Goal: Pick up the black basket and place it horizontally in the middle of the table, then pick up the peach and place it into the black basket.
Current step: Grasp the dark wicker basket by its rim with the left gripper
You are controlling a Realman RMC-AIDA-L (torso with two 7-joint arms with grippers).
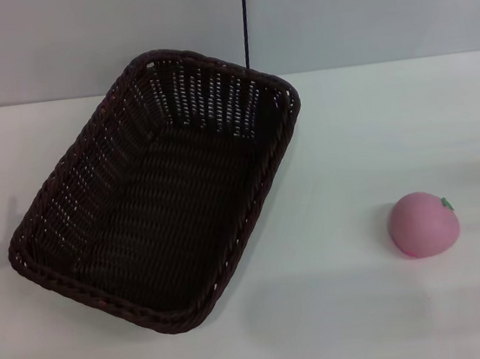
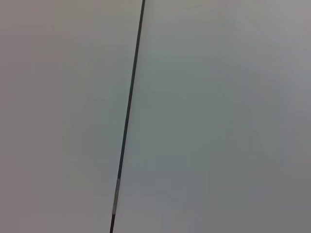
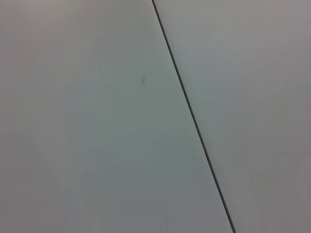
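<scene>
Neither arm appears in the head view, and neither wrist view shows its own jaws, so whether the left or the right jaws are open or closed cannot be told. Each wrist camera faces a plain grey wall (image 2: 218, 116) crossed by a thin dark seam (image 2: 129, 111) — in the left wrist view the line runs steeply and nearly straight across the picture, in the right wrist view it slants more strongly. Neither wrist view shows the counter or anything on it. Only the head view shows the work. There the basket (image 1: 159, 194) sits upright on the white counter (image 1: 371, 321), on the robot's left side and reaching toward the middle, with its open top facing up and its woven floor bare. It lies askew: its long side runs diagonally, the near short end toward the left edge and the far short end toward the wall behind, where the same dark seam rises just above its rim. The peach (image 1: 423, 223) rests on the counter to the robot's right, well apart from the basket and outside it — pink, with its small green leaf mark showing on the upper right side. It lies closer to the front edge than the far end of the basket does, about level with the basket's near half.
</scene>
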